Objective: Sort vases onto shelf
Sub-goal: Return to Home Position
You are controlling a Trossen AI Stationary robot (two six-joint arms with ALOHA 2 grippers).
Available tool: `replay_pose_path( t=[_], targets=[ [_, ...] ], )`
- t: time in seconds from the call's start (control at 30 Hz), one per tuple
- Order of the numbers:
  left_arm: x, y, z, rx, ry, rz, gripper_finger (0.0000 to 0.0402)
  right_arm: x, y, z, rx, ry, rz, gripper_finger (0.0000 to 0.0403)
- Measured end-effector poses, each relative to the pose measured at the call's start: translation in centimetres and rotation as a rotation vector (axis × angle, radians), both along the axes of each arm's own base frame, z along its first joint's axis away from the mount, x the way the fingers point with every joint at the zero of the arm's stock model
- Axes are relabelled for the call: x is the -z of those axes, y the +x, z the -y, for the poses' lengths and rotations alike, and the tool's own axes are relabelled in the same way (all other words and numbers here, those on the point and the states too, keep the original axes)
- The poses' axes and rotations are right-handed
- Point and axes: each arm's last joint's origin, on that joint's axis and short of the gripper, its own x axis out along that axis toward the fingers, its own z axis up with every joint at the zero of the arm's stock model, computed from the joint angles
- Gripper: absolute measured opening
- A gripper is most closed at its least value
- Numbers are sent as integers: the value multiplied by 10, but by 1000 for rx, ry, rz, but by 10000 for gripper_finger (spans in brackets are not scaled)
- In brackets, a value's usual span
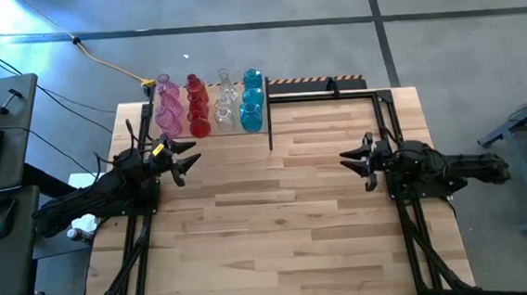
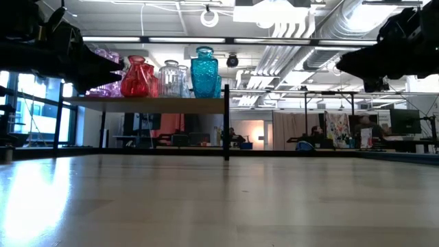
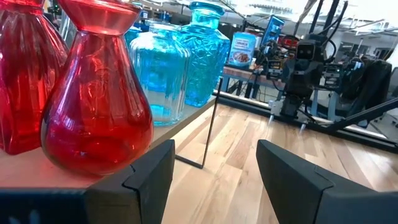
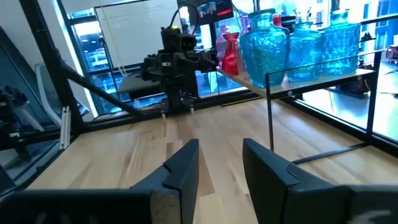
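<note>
The vases (image 1: 209,103) were set on the shelf (image 2: 151,104) in four rows by colour, each row running from the shelf's front edge to its back. The pink vases (image 1: 168,108) were placed at the left end, then the red vases (image 1: 196,106) and the clear vases (image 1: 226,102). The teal-blue vases (image 1: 253,97) were placed at the right end, beside the shelf's black upright. Like was kept with like, so the sorting was judged to be finished; no vase was seen on the worktop (image 1: 296,220) itself.

The shelf was stood at the far left corner of the worktop. The left gripper (image 1: 190,162) was held just in front of the shelf's front edge, near the pink and red rows. Its fingers (image 3: 140,180) were parted and nothing was held between them. The front red vase was seen close ahead in the left wrist view, so a withdrawal away from the shelf's edge was judged safest, lest that vase be knocked.

The right gripper (image 1: 353,163) was held well apart from the shelf, above the right half of the worktop near its right edge. Its fingers (image 4: 183,171) were parted too, with nothing between them. With nothing left to carry, both arms were judged to be placed for a return to rest.
</note>
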Motion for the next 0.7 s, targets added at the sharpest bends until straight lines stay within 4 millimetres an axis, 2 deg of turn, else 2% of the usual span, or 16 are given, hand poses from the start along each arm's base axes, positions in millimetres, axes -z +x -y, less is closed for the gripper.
replay_pose_path(
  t=[0.7],
  targets=[
    [0, 0, 0, 0, 0, 0, 219, -1, 0, -4, 10, 2, 7, 110]
  ],
)
